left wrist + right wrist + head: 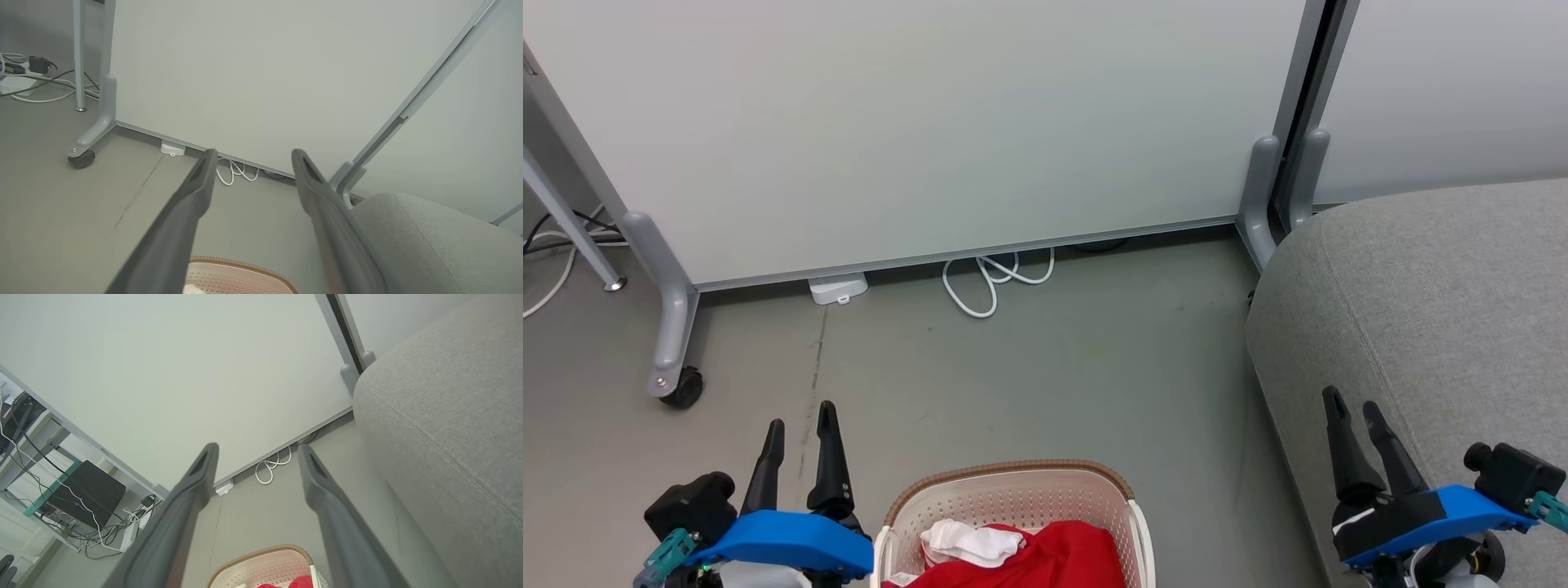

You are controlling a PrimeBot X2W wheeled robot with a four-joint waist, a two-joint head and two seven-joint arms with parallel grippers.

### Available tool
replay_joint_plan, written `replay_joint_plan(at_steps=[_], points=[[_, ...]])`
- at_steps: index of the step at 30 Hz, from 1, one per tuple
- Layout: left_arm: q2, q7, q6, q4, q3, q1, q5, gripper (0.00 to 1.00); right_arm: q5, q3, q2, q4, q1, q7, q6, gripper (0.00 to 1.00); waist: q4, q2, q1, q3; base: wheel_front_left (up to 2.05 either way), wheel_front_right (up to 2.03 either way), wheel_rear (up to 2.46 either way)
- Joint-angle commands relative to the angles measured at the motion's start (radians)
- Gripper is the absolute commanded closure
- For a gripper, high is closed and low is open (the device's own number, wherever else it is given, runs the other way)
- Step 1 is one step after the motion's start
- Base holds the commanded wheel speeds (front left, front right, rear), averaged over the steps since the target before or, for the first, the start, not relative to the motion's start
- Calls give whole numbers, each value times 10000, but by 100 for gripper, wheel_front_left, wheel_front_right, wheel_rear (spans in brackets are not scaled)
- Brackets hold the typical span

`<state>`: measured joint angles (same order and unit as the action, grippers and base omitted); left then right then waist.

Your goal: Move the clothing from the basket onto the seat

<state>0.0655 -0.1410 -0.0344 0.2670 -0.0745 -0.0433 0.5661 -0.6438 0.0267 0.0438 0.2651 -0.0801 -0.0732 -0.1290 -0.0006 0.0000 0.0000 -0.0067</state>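
The cream basket [1013, 500] with its brown rim band stands on the floor at the bottom middle of the head view, and its rim shows in the wrist views [241, 269] [261, 561]. Red clothing [1054, 555] with a white piece [968, 541] lies inside it; a bit of red clothing [300, 583] peeks in the right wrist view. The grey seat [1429, 327] fills the right side [412, 241] [445, 416]. My left gripper [800, 425] is open, left of the basket. My right gripper [1356, 406] is open over the seat's front edge. Both hold nothing.
A pale partition panel [931, 122] on grey wheeled legs [674, 359] closes off the back. A coiled white cable [992, 282] and a white plug block [837, 288] lie at its foot. Bare grey floor [1054, 367] stretches between the basket and the panel.
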Motion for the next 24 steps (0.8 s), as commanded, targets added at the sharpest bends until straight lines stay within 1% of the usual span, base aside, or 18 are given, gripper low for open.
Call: replay_joint_plan(at_steps=[1, 11, 24], points=[[71, -104, 61, -33, -37, -175, -313, 0, 365, 46, 74, -75, -200, -15, -17, 0, 3, 0, 0, -7, 0, 0, 0], [53, -355, 149, 63, -175, -180, -1285, 0, 1438, 109, 80, -142, -222, -91, -20, 0, 14, 0, 0, -40, 0, 0, 0], [-9, -654, 156, 138, -241, -107, -2244, 0, 2733, 225, 84, -130, -217, -96, -22, 0, 6, 0, 0, -84, 0, 0, 0]])
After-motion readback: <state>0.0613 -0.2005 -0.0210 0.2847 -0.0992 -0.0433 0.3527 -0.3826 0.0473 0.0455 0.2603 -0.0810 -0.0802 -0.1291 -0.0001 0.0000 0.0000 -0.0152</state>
